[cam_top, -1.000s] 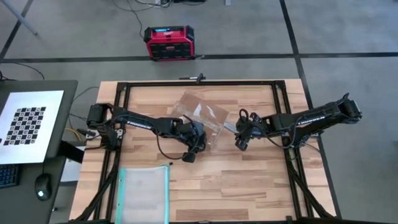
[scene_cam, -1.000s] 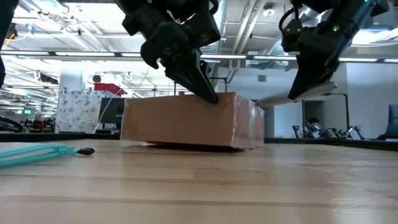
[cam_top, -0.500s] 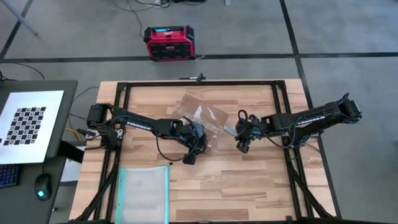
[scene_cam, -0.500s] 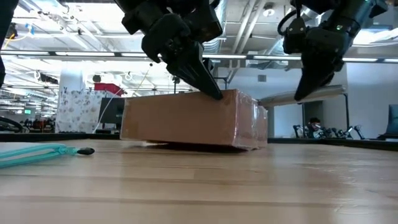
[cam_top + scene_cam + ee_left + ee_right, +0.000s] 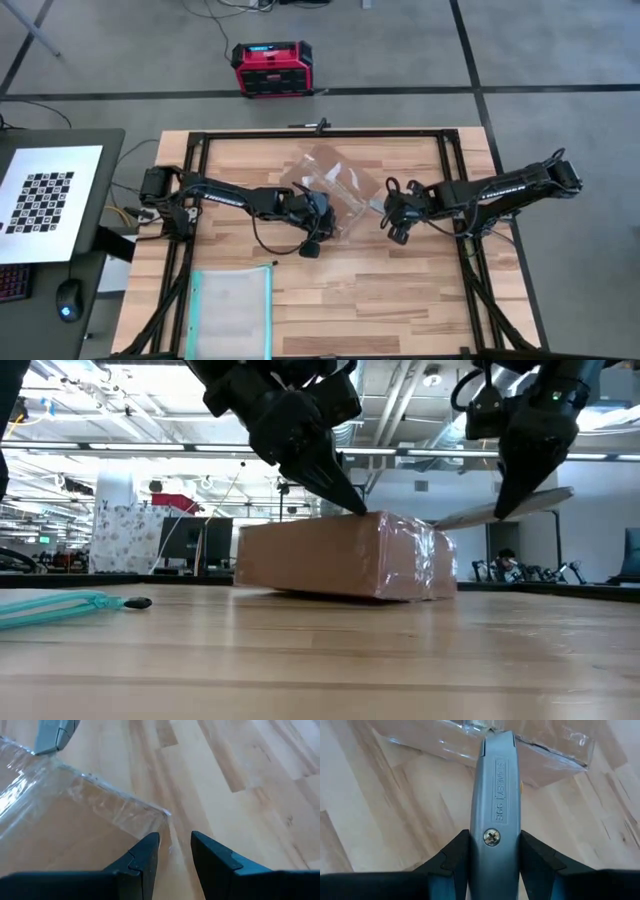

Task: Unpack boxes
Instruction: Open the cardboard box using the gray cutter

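high: straight down | low: table-level | wrists: close | shared: box (image 5: 328,190) (all four views)

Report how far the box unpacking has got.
Done: the tape is partly cut; the box is closed and wrapped in clear tape. In hand: the right tool grips a grey utility knife whose tip meets the taped box edge, while the left tool, fingers slightly apart, presses on the box's top corner. Left: cutting the rest of the tape, opening the flaps, emptying it.

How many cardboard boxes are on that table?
1. The cardboard box, wrapped in shiny clear tape, sits near the middle of the table's far half, between the left gripper and the right gripper, which holds a utility knife against it.
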